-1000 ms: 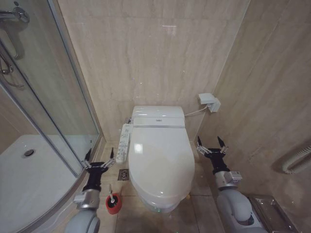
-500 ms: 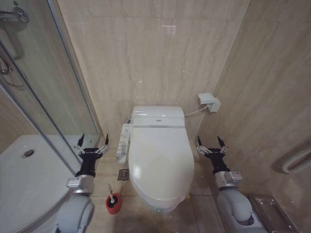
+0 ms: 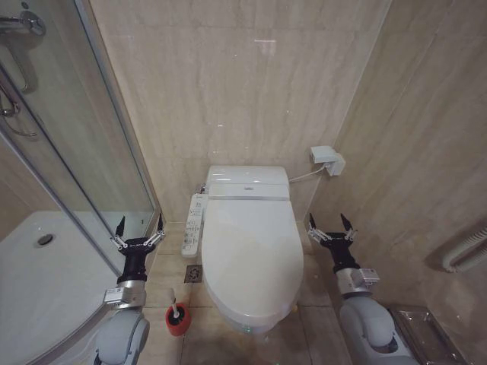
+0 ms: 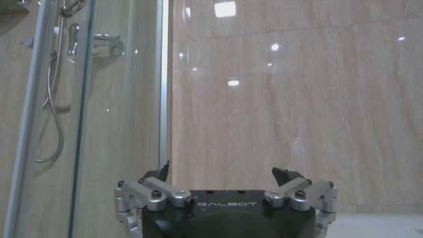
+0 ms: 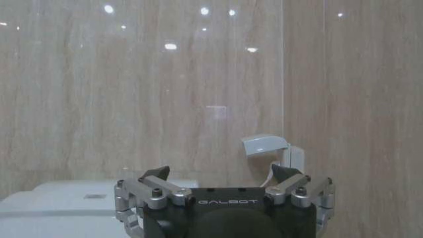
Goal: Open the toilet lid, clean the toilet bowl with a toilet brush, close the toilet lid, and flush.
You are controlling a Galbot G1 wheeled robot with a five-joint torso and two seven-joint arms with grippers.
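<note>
The left gripper (image 3: 139, 228), black with silver knuckles, stands with its two fingers spread wide apart and holding nothing, raised over the tiled floor (image 3: 163, 255) beside the metal frame of the curved glass shower screen (image 3: 106, 175); in the left wrist view its spread fingers (image 4: 162, 173) point at the beige marble-patterned wall (image 4: 284, 99). Just below it on the floor, near the toilet's front left edge, stands the thin pale-handled toilet brush (image 3: 173, 302) upright in its small round red holder cup (image 3: 179, 321). Beside that sits the white ceramic toilet bowl (image 3: 255, 323), covered by the large glossy white oval toilet lid (image 3: 251, 255), which lies shut, with the long white button panel (image 3: 193, 224) along its left side. Beyond the toilet's right edge, the right gripper (image 3: 329, 226) hovers apart from the lid, its fingers likewise spread and empty, pointing toward a small white wall box (image 5: 266, 145).
</note>
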